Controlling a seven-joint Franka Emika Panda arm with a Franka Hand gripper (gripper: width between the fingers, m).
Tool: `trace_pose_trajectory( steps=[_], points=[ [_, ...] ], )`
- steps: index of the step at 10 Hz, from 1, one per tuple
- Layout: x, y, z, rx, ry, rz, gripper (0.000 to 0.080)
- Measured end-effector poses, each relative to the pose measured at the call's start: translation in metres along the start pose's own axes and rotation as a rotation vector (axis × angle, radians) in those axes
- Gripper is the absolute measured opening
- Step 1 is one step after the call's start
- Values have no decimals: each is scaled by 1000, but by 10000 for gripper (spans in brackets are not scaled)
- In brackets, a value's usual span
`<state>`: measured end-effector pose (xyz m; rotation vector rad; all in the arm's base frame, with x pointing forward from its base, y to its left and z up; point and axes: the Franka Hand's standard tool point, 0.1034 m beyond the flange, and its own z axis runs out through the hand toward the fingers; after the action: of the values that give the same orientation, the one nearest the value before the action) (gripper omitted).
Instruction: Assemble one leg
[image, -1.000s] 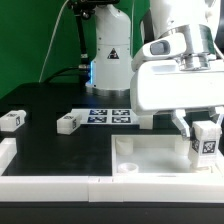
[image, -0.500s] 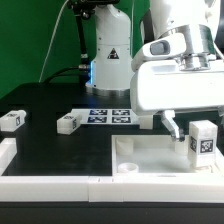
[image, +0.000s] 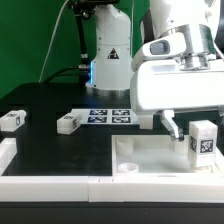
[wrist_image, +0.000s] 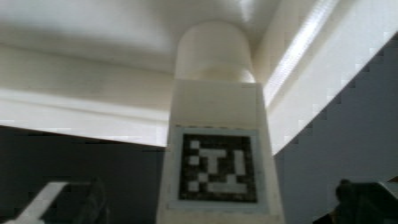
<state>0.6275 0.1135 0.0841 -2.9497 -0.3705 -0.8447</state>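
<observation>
A leg (image: 203, 140), a small white block with a black-and-white tag, stands upright at a corner of the large white tray-like part (image: 150, 157) on the exterior view's right. My gripper (image: 199, 127) is open around it, with one finger (image: 171, 126) clearly apart from the block. In the wrist view the leg (wrist_image: 217, 120) fills the middle, and the dark fingertips (wrist_image: 47, 201) sit wide on either side without touching it. My gripper (wrist_image: 205, 206) holds nothing.
Two more legs (image: 12, 119) (image: 68, 123) lie on the black table at the exterior view's left. The marker board (image: 110, 114) lies behind the tray. A white rail (image: 50, 184) runs along the front edge. The robot base (image: 108, 55) stands at the back.
Between one second and half a second ago the fingers opened and let go of the leg, which stays standing. Nothing has moved since.
</observation>
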Motion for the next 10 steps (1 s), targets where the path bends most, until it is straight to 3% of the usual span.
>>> trace_pose_trajectory(
  steps=[2, 5, 7, 9, 10],
  points=[
    [11, 2, -9, 0, 7, 2, 649],
    [6, 1, -7, 7, -17, 2, 649],
    [-1, -5, -4, 60, -224, 24, 649],
    [2, -3, -6, 90, -388, 55, 649],
    [2, -8, -12, 105, -533, 73, 649]
  ],
)
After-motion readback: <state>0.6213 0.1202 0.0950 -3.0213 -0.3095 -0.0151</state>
